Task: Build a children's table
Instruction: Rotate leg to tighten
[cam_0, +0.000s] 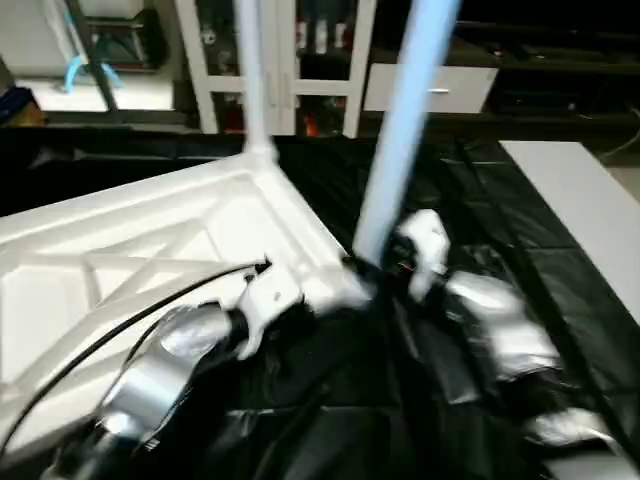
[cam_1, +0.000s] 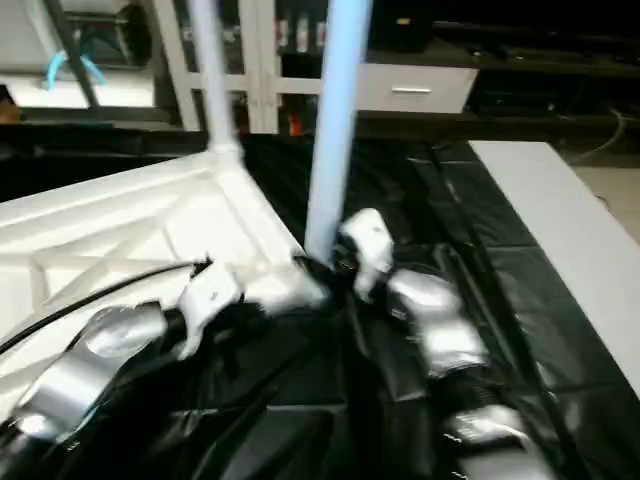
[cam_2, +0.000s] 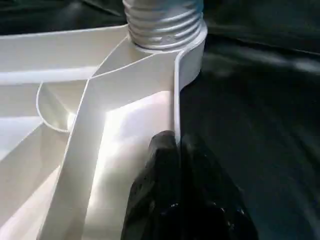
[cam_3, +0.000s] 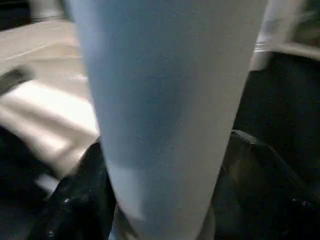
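Note:
The children's table top (cam_0: 150, 230) lies upside down on black cloth, its X ribs facing up. One white leg (cam_0: 250, 80) stands in the far corner socket. A second leg (cam_0: 405, 120) stands upright at the near corner; in the left wrist view its threaded end (cam_2: 162, 22) sits in the socket (cam_2: 192, 55). My left gripper (cam_2: 177, 150) is shut on the top's rim, just short of that corner. My right gripper (cam_3: 165, 190) straddles the base of the near leg, one finger (cam_3: 75, 205) on each side, with a slim gap showing at the other finger (cam_3: 260, 175).
A white flat board (cam_0: 580, 200) lies on the cloth (cam_0: 480, 180) at the right. A white glass-door cabinet (cam_0: 300, 60) and a drawer front (cam_0: 430, 90) stand behind the work. My left arm's cable (cam_0: 120, 320) crosses the table top.

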